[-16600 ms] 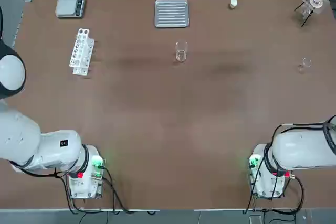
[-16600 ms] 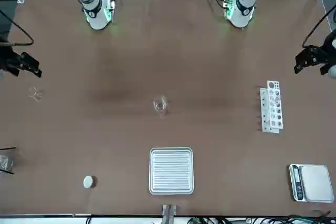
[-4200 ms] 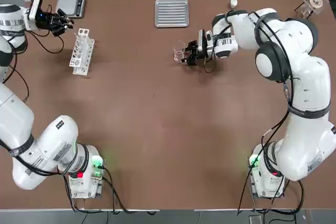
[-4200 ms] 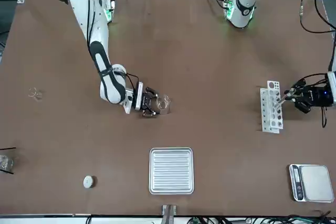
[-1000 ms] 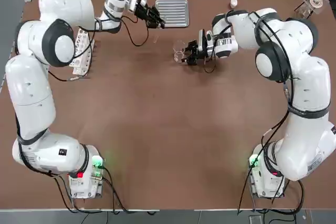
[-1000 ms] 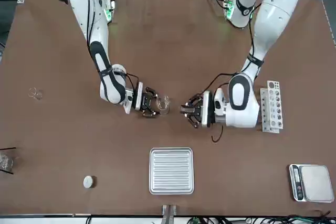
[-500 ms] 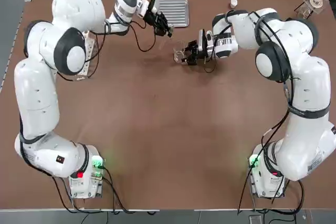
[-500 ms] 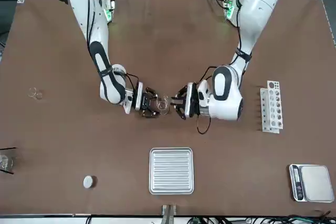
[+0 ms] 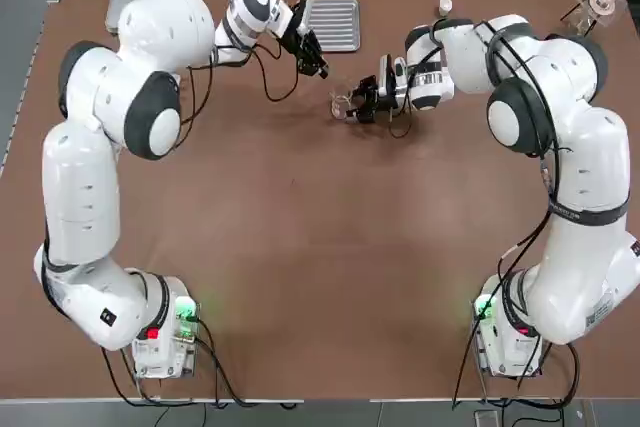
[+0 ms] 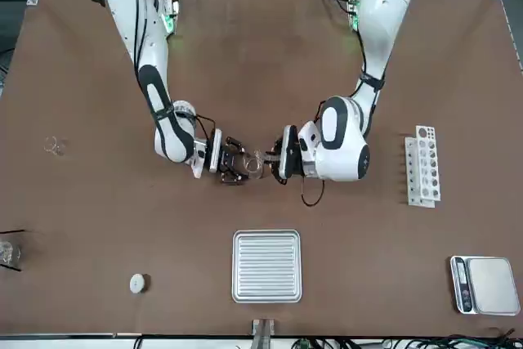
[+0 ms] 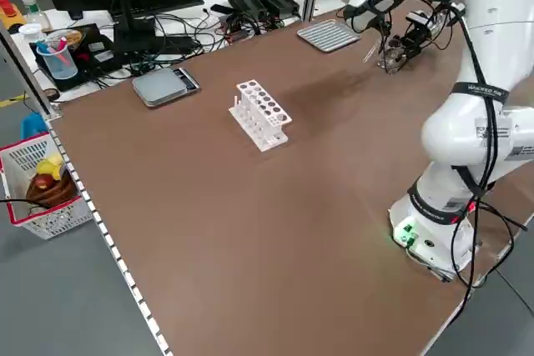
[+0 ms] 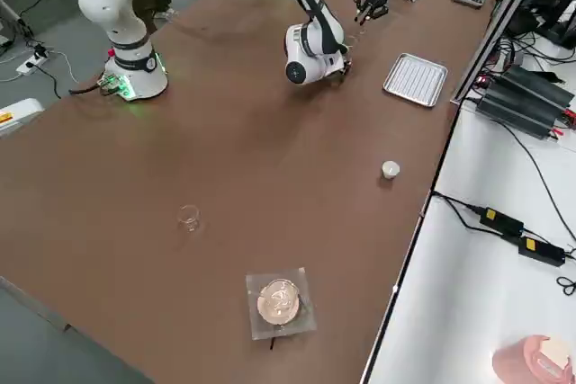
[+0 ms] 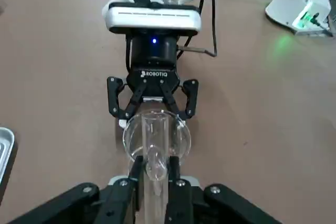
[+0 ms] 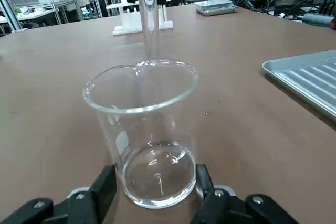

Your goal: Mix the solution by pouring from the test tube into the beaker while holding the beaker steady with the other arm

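Right gripper (image 10: pixel 231 160) clamped on beaker (image 14: pixel 145 129) standing mid-table toward far edge. Left gripper (image 13: pixel 155 179) pinching test tube (image 13: pixel 154 145), mouth just beside beaker rim. Pre-pour approach step. Next: bring mouth over rim, tip slowly, keep beaker braced.

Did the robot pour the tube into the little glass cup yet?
Not yet. Done: the right gripper is shut on the beaker, and the left gripper is shut on the test tube. Now the tube hangs by the beaker's rim. Left: tipping it to pour.
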